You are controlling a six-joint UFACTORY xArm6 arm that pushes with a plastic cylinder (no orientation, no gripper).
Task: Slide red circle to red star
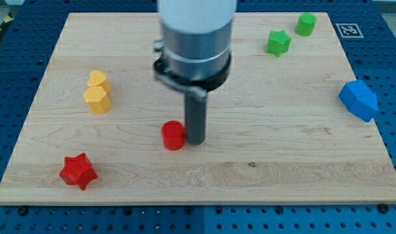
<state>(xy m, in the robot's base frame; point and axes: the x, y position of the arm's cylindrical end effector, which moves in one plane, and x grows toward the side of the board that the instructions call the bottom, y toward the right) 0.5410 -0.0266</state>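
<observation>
The red circle [173,136] lies on the wooden board [263,169], left of centre and toward the view's bottom. The red star [78,171] lies at the board's bottom left corner, well to the left of and below the circle. My tip [196,142] rests on the board right beside the red circle, on its right side, touching it or nearly so. The arm's wide grey body [195,39] hangs above and hides part of the board's top middle.
A yellow heart [98,79] and a yellow hexagon [97,99] sit touching at the left. A green star [278,43] and a green round block [306,24] lie at the top right. A blue block [359,100] sits at the right edge.
</observation>
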